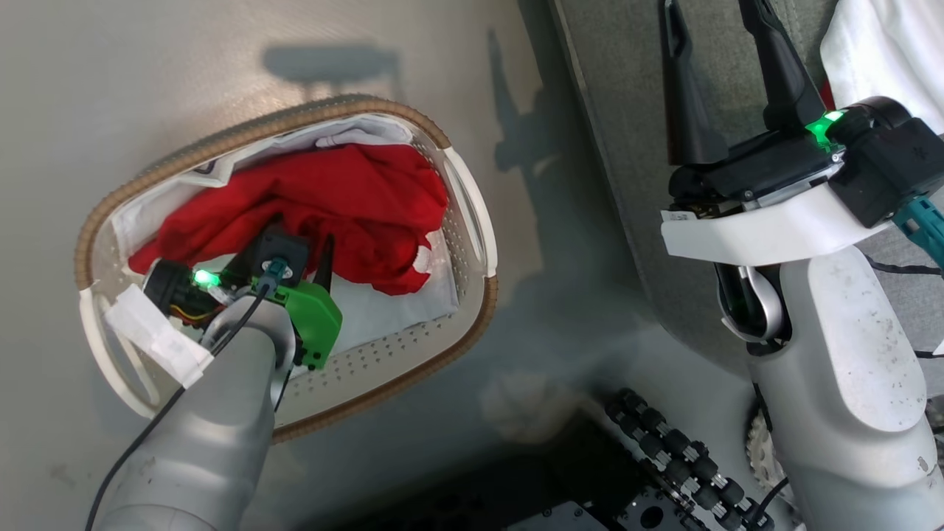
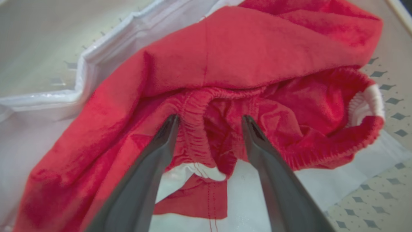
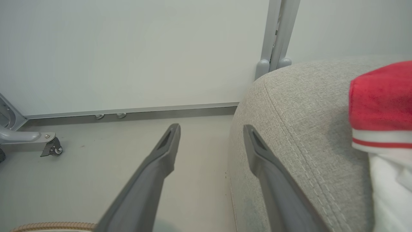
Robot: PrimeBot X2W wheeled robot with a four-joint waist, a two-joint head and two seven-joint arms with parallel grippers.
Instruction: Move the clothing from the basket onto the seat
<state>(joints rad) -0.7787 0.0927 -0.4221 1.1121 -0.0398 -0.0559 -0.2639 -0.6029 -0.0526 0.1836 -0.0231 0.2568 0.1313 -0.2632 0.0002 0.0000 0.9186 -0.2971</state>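
Left tool (image 2: 210, 120), fingers apart and empty, straddles a gathered fold of the red clothing (image 2: 244, 48) inside the basket (image 1: 472, 214). Advance until both fingers bracket thick fabric, then close fully before lifting. Beyond the basket, the right tool (image 3: 210, 129) hangs parted and empty beside the seat (image 3: 305, 112).

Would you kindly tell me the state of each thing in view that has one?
left gripper: open, jaws straddling a gathered fold of the red garment
right gripper: open, empty, by the seat
red garment: crumpled in the basket
basket: upright, not yet emptied
seat: bearing a red-and-white garment
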